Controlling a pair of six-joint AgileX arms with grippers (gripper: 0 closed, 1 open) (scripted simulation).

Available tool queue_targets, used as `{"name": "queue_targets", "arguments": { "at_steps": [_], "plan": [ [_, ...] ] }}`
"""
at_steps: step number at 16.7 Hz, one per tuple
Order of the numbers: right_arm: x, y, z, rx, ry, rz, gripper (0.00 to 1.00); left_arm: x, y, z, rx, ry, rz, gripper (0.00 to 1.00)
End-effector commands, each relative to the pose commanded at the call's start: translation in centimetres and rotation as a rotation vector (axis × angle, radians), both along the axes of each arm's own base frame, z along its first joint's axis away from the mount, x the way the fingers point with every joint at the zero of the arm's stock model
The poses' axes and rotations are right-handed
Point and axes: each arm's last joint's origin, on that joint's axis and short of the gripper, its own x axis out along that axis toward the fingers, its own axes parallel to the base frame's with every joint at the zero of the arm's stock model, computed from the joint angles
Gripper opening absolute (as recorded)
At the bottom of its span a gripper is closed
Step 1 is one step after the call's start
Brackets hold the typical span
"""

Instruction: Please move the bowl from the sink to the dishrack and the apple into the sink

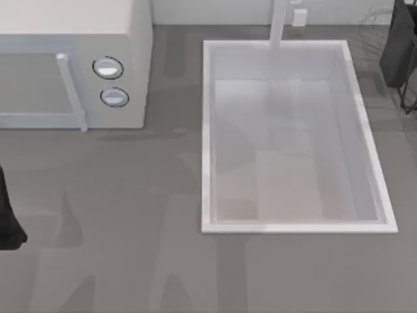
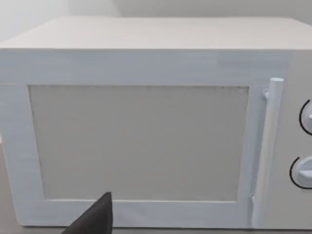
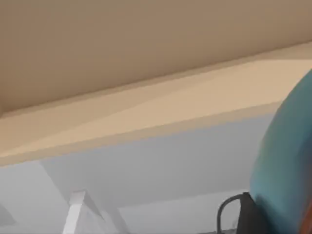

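Sitting at the table's nine o'clock edge, the left arm (image 1: 8, 215), its left gripper (image 2: 95, 219) pointing at the microwave (image 2: 136, 141) door from close range, grip impossible to tell. Lying from centre toward three o'clock, the white sink (image 1: 365, 140), with its faucet (image 1: 279, 26) rising at twelve. Hanging farthest out at one o'clock over the dishrack (image 1: 407, 101) wires, the right arm (image 1: 401, 45) and right gripper (image 3: 246, 217) with the blue bowl (image 3: 287, 161) looming just beside it, grip likewise impossible to tell.
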Motion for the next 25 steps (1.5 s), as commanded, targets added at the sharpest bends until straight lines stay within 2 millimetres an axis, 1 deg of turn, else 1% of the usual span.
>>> {"name": "queue_targets", "arguments": {
  "at_steps": [2, 3, 5, 6, 8, 13, 14, 15, 18, 21, 25],
  "plan": [
    [-1.3, -3.6, 0.4, -0.115, -0.12, -0.056, 0.0, 0.0, 0.0, 0.0, 0.0, 0.0, 0.0, 1.0],
    [-2.1, -4.9, 0.4, -0.166, -0.16, -0.071, 0.0, 0.0, 0.0, 0.0, 0.0, 0.0, 0.0, 1.0],
    [-3.4, -6.5, 0.1, -0.24, -0.208, -0.08, 0.0, 0.0, 0.0, 0.0, 0.0, 0.0, 0.0, 1.0],
    [-3.8, -6.9, -0.1, -0.263, -0.222, -0.08, 0.0, 0.0, 0.0, 0.0, 0.0, 0.0, 0.0, 1.0],
    [-4.1, -7.2, -0.2, -0.279, -0.231, -0.078, 0.0, 0.0, 0.0, 0.0, 0.0, 0.0, 0.0, 1.0],
    [-3.9, -7.2, -0.4, -0.275, -0.225, -0.078, 0.0, 0.0, 0.0, 0.0, 0.0, 0.0, 0.0, 1.0],
    [-3.5, -7.3, -0.9, -0.271, -0.216, -0.076, 0.0, 0.0, 0.0, 0.0, 0.0, 0.0, 0.0, 1.0],
    [-2.7, -7.5, -1.8, -0.265, -0.202, -0.073, 0.0, 0.0, 0.0, 0.0, 0.0, 0.0, 0.0, 1.0],
    [0.1, -8.0, -5.5, -0.255, -0.179, -0.068, 0.0, 0.0, 0.0, 0.0, 0.0, 0.0, 0.0, 1.0],
    [2.7, -8.3, -9.0, -0.271, -0.221, -0.071, 0.0, 0.0, 0.0, 0.0, 0.0, 0.0, 0.0, 1.0],
    [4.9, -8.2, -14.0, -0.295, -0.287, -0.079, 0.0, 0.0, 0.0, 0.0, 0.0, 0.0, 0.0, 1.0]
  ]
}}
